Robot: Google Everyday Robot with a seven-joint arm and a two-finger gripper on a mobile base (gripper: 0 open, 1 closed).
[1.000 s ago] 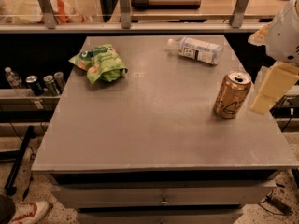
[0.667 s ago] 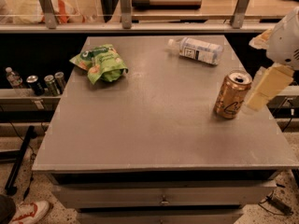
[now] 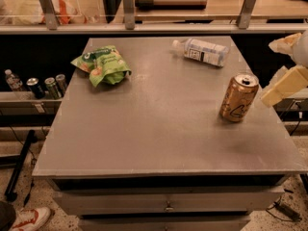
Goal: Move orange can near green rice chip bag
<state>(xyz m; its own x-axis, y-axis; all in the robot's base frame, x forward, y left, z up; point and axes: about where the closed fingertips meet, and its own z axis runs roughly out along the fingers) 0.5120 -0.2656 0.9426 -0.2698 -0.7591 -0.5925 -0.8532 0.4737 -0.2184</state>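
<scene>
The orange can point(image 3: 239, 97) stands upright near the right edge of the grey table point(image 3: 154, 138). The green rice chip bag point(image 3: 102, 64) lies at the table's far left. My gripper point(image 3: 283, 65) is at the right edge of the view, just right of the can and clear of it. Its two cream fingers point(image 3: 285, 85) are spread apart with nothing between them. The arm behind them is cut off by the edge of the view.
A clear plastic bottle with a white label point(image 3: 202, 51) lies on its side at the far right of the table. Small dark cans and a bottle point(image 3: 45, 84) sit on a low shelf to the left. A railing and counter run behind the table.
My gripper has drawn back to the right, away from the can. The can, bag and bottle have not moved.
</scene>
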